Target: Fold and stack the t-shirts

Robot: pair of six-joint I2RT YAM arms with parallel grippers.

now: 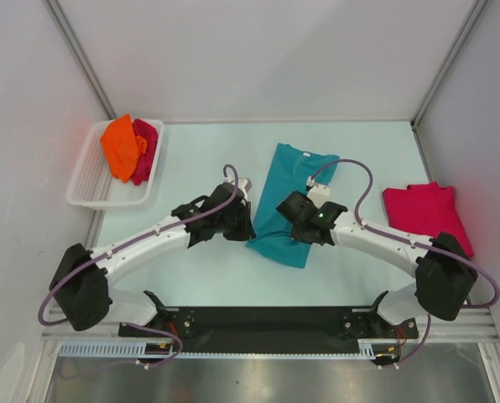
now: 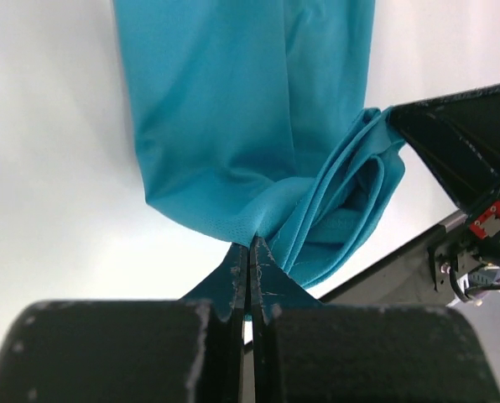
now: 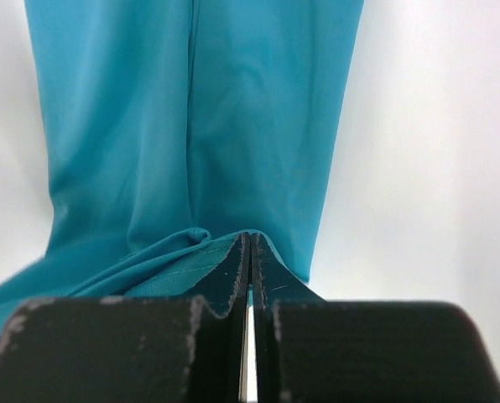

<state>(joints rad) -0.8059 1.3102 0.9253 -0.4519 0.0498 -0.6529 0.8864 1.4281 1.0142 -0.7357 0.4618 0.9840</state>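
The teal t-shirt (image 1: pixel 286 189) lies folded lengthwise in a long strip in the middle of the table, collar end far. My left gripper (image 1: pixel 248 228) is shut on its near-left hem corner (image 2: pixel 254 231). My right gripper (image 1: pixel 294 232) is shut on its near-right hem corner (image 3: pixel 233 243). Both hold the hem lifted and bunched. An orange t-shirt (image 1: pixel 120 144) and a crimson-pink t-shirt (image 1: pixel 145 151) lie crumpled in the basket. Another crimson-pink t-shirt (image 1: pixel 426 214) lies folded at the right.
The white slatted basket (image 1: pixel 86 185) stands at the far left of the table. White walls enclose the table on the far side, the left and the right. The black base rail (image 1: pixel 267 323) runs along the near edge.
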